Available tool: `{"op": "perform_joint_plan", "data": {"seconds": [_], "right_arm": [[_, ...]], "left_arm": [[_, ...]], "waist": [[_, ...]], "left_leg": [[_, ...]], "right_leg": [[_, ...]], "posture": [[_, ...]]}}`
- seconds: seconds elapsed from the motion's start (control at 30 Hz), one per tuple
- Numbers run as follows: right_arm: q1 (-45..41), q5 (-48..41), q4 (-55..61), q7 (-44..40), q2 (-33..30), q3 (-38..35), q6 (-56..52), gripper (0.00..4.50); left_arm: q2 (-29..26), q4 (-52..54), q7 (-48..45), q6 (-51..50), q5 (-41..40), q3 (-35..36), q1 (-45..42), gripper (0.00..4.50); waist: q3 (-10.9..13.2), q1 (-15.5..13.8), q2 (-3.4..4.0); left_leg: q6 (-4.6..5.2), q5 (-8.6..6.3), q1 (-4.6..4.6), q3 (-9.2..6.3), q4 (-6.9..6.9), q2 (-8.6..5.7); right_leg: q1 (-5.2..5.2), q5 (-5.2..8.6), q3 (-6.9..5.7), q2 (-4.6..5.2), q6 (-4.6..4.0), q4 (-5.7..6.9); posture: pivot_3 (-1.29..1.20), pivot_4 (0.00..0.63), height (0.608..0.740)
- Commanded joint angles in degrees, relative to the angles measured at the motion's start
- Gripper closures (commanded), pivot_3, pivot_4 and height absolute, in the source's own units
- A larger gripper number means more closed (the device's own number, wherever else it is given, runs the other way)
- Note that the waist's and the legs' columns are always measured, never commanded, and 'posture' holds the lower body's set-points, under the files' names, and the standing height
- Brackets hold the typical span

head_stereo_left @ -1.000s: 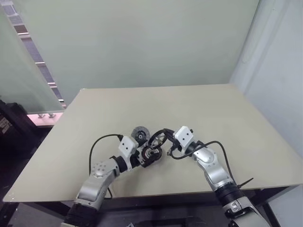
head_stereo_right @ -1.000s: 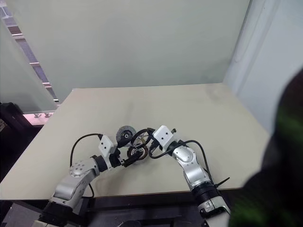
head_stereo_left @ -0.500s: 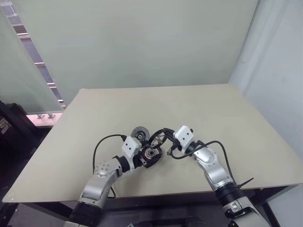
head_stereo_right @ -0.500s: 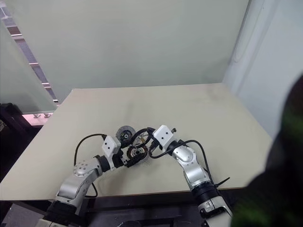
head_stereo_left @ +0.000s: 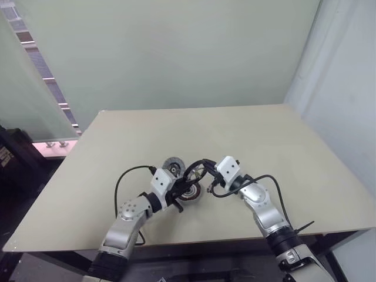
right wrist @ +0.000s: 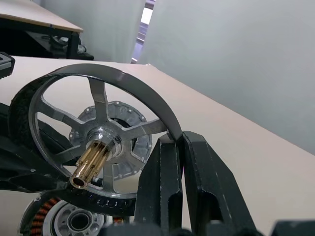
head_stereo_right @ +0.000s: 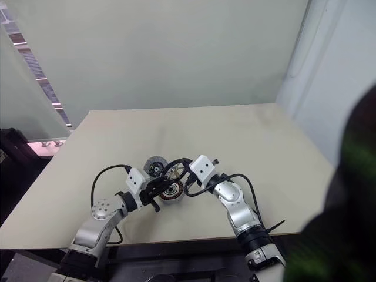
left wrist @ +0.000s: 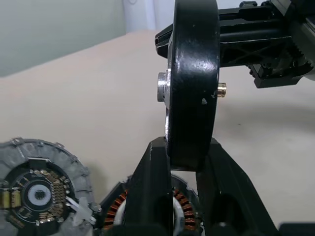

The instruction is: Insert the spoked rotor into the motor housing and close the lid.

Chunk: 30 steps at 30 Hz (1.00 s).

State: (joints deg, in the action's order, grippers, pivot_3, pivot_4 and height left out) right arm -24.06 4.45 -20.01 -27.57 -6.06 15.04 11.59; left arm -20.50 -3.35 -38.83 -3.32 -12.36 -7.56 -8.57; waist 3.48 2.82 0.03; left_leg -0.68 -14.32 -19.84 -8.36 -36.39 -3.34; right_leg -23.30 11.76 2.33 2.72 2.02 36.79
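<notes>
The spoked rotor [right wrist: 93, 147], a metal wheel with a brass shaft at its hub, stands on edge above the table. My right gripper [right wrist: 179, 138] is shut on its rim. In the left wrist view the spoked rotor [left wrist: 192, 83] shows edge-on, and my left gripper [left wrist: 183, 147] is shut on its lower rim. The motor housing [head_stereo_left: 189, 195], a dark ring with copper windings, lies flat on the table just under the two grippers. A dull grey disc with a dark centre [head_stereo_left: 173, 165] lies just behind it.
The beige table [head_stereo_left: 264, 141] stretches wide behind and to both sides of the parts. Black cables loop from both wrists over the table near its front edge. A pale wall stands beyond the far edge.
My left gripper's fingers, wide apart before, have closed on the rotor's lower rim. The right gripper has kept still with the rotor in it.
</notes>
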Motion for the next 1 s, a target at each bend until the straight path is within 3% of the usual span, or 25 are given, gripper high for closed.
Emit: {"op": "perform_joint_plan", "data": {"seconds": [0.03,0.23,0.37,0.7,0.9,1.0], "right_arm": [[-0.6,-0.9,1.7,-0.1,0.2,-0.6,-0.5,4.5],[-0.2,-0.6,2.8,-0.4,-0.1,-0.4,-4.6,4.5],[-0.3,-0.2,3.8,-1.5,-0.8,0.3,-6.1,3.5],[-1.1,1.1,3.0,-3.1,-3.2,1.1,-4.1,0.01],[-0.9,1.5,2.2,-4.7,-6.4,1.3,-3.6,0.0],[-0.4,1.6,2.2,-4.8,-7.3,1.3,-3.9,0.0]], "left_arm": [[-0.8,0.8,-0.3,5.2,2.4,0.3,-1.0,4.22],[-0.7,0.5,-0.3,6.4,3.3,0.8,-1.2,4.22],[-0.7,0.4,-0.3,6.6,3.5,0.9,-1.2,4.22],[-0.8,0.0,0.3,6.7,3.4,2.5,-1.7,4.22],[-4.5,-0.8,0.3,8.5,5.6,4.6,-2.8,4.22],[-8.6,-3.0,1.3,13.3,11.4,3.2,-3.3,4.22]], "waist": [[0.0,0.0,0.0],[0.0,0.0,0.0],[0.0,0.0,0.0],[0.0,0.0,0.0],[0.0,0.0,-0.01],[0.0,0.0,-0.01]], "left_leg": [[0.0,0.0,0.0,0.0,0.0,0.0],[0.0,0.0,0.0,0.0,-0.01,0.0],[0.0,0.0,0.0,0.0,-0.03,-0.01],[0.01,0.0,0.0,-0.01,-0.09,0.0],[0.0,0.0,-0.01,-0.01,-0.12,0.0],[0.01,0.0,0.0,0.01,-0.12,0.0]], "right_leg": [[0.0,0.0,0.0,0.0,0.0,0.0],[0.0,0.0,0.0,0.0,0.0,0.0],[0.01,0.0,0.0,0.0,0.0,0.02],[0.03,0.0,-0.02,0.0,0.0,0.02],[0.04,0.0,-0.03,0.0,0.0,0.04],[0.04,0.0,-0.02,0.0,0.0,0.03]], "posture": [[0.0,0.0,0.74],[0.0,0.0,0.74],[0.0,0.0,0.74],[0.0,0.0,0.74],[0.0,0.0,0.74],[0.0,0.0,0.74]]}}
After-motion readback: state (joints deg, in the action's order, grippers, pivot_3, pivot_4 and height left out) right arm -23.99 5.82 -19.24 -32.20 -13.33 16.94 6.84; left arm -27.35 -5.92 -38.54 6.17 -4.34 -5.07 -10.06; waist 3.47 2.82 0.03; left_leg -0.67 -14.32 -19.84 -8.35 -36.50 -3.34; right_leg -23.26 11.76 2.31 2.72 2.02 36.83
